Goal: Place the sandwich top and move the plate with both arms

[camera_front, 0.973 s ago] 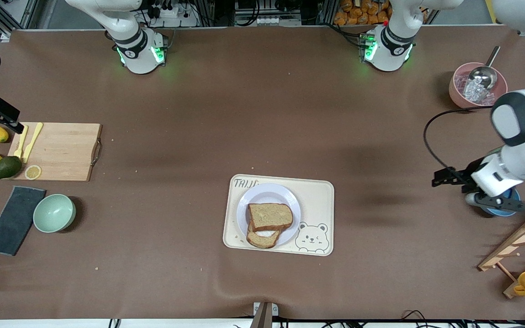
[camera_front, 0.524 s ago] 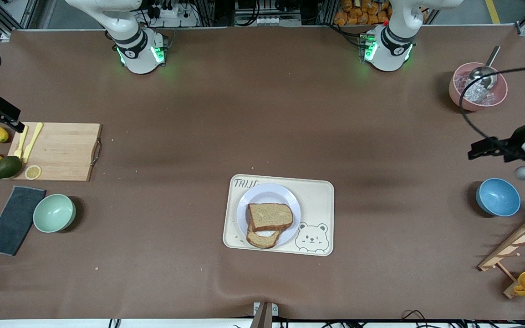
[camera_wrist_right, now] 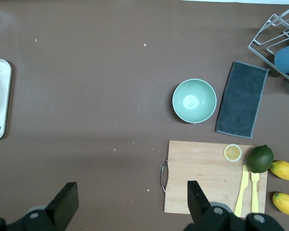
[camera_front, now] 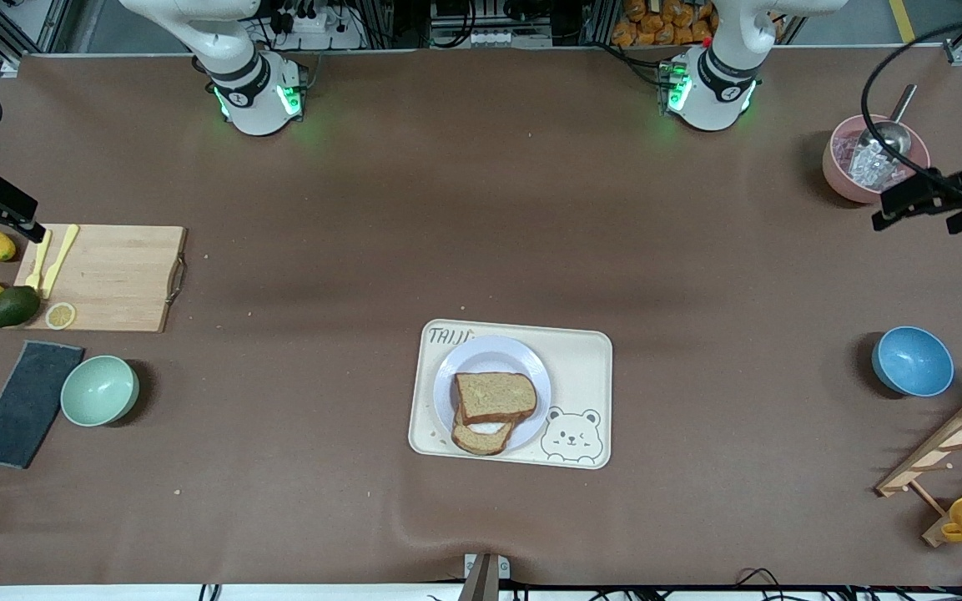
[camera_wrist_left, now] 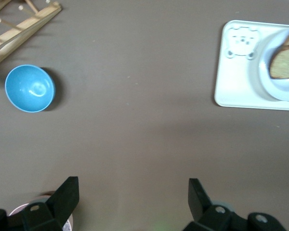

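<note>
The sandwich top (camera_front: 495, 396), a plain brown slice, lies on a second slice (camera_front: 481, 440) with a bit of egg white showing between them. Both sit on the lavender-white plate (camera_front: 481, 355), which rests on the cream bear-print tray (camera_front: 585, 359). The left wrist view shows the plate (camera_wrist_left: 262, 72) and bread (camera_wrist_left: 285, 62) at its edge. My left gripper (camera_wrist_left: 133, 190) is open and empty, high over the table beside the pink bowl (camera_front: 843, 171). My right gripper (camera_wrist_right: 132, 192) is open and empty, waiting over the table beside the cutting board (camera_wrist_right: 202, 178).
A blue bowl (camera_front: 912, 361) and a wooden rack (camera_front: 948, 451) with a yellow cup lie at the left arm's end. A green bowl (camera_front: 99, 390), dark cloth (camera_front: 26, 403), cutting board (camera_front: 105, 275), lemons and an avocado lie at the right arm's end.
My left arm has lifted off from over the blue bowl and swung toward the pink bowl, its gripper still open. The right arm, bread and plate have not moved.
</note>
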You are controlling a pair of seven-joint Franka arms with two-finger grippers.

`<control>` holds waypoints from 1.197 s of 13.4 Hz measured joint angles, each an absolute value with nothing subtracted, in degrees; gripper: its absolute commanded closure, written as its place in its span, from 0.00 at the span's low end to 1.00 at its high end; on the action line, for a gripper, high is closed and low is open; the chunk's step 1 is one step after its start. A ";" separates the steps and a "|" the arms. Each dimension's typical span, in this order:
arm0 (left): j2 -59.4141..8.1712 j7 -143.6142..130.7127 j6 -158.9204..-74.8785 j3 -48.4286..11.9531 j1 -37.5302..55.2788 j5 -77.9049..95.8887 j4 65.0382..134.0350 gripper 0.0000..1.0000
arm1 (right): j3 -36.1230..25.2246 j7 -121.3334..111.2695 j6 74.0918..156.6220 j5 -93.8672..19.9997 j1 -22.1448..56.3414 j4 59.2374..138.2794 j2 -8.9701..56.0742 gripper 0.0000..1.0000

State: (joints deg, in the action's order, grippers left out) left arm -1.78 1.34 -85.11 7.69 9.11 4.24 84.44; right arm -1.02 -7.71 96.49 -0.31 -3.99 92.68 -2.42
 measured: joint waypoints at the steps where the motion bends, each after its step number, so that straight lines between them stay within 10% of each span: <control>1: -0.99 0.97 -84.73 4.84 7.34 4.07 84.44 0.00 | -1.04 -7.71 96.49 -0.31 -3.99 92.69 -2.42 0.00; 16: -0.51 -2.54 -82.37 -3.55 1.82 1.97 84.64 0.00 | -1.16 -7.71 96.38 -0.31 -3.99 92.68 -2.38 0.00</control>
State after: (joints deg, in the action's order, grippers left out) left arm -0.51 -2.54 -82.37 -3.55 1.82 1.97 84.64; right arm -1.16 -7.71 96.38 -0.31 -3.99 92.68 -2.38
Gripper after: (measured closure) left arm 0.000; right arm 0.000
